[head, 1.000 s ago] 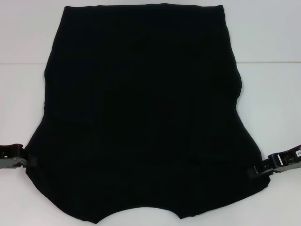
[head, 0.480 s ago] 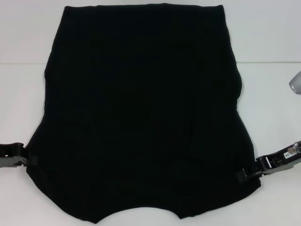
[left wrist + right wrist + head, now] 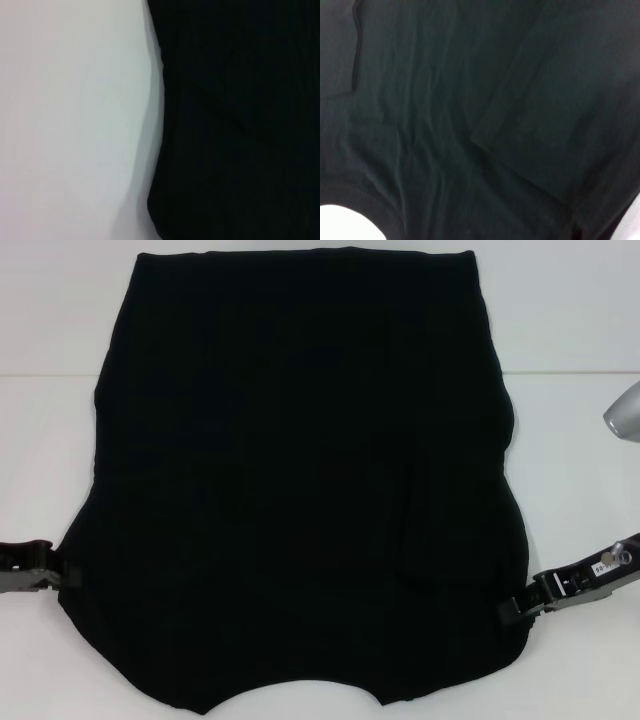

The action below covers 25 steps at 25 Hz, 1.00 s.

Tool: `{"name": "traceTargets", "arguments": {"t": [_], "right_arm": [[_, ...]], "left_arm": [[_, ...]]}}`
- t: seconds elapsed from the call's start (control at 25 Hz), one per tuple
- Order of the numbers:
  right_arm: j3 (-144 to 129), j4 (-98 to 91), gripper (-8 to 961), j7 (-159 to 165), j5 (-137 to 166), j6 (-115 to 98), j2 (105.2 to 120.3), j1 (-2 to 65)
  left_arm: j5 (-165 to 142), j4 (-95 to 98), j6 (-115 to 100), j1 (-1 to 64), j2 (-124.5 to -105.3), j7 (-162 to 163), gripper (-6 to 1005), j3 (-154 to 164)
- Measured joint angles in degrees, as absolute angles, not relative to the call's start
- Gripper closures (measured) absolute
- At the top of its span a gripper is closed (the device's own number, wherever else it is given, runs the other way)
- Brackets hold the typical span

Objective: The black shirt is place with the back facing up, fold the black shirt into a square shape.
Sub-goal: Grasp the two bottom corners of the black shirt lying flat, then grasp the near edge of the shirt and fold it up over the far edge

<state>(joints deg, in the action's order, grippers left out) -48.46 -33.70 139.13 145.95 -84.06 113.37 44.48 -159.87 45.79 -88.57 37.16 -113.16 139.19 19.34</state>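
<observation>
At the left sleeve edge, near the table's [image 3: 50,420] front: left gripper [image 3: 62,576], touching the black shirt [image 3: 300,470], fingers hard to make out against the fabric, so grip impossible to tell. Across the middle: shirt spread flat, plain side up, ready for folding. At the right sleeve: right gripper [image 3: 515,608], still open, closing on cloth, likely for drawing that side inward.

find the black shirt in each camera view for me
Head view: the black shirt fills the middle of the white table, left gripper and right gripper at its side edges.
Left wrist view: shirt covers one side.
Right wrist view: shirt fills nearly everything.
Shared landmark: shirt edge against white table.
</observation>
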Motion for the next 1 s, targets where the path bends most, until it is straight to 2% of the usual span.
{"name": "traceTargets", "arguments": {"t": [0.12, 0.32, 0.56, 0.8, 1.0], "right_arm": [[-48.04, -33.59, 555, 139.07, 145.35, -84.23, 113.36, 44.41], [-47.46, -33.93, 789, 138.85, 144.53, -85.01, 112.98, 43.78], [-46.47, -34.09, 887, 138.22, 144.49, -85.88, 112.71, 43.36], [-44.12, -35.84, 887, 137.46, 144.48, -92.16, 111.45, 41.90], [-44.27, -38.59, 886, 137.76, 144.99, -97.04, 111.22, 39.38]], "left_arm": [[-159.86, 45.79, -88.58, 37.31, -113.20, 139.19, 885, 19.47], [-159.87, 45.79, -88.73, 37.26, -113.21, 139.12, 881, 19.29], [-159.87, 45.79, -89.93, 37.18, -113.19, 138.64, 877, 19.36], [-159.87, 45.80, -96.39, 37.35, -113.13, 136.12, 873, 20.04], [-160.21, 46.18, -101.53, 36.98, -113.29, 135.66, 869, 22.37]]}}
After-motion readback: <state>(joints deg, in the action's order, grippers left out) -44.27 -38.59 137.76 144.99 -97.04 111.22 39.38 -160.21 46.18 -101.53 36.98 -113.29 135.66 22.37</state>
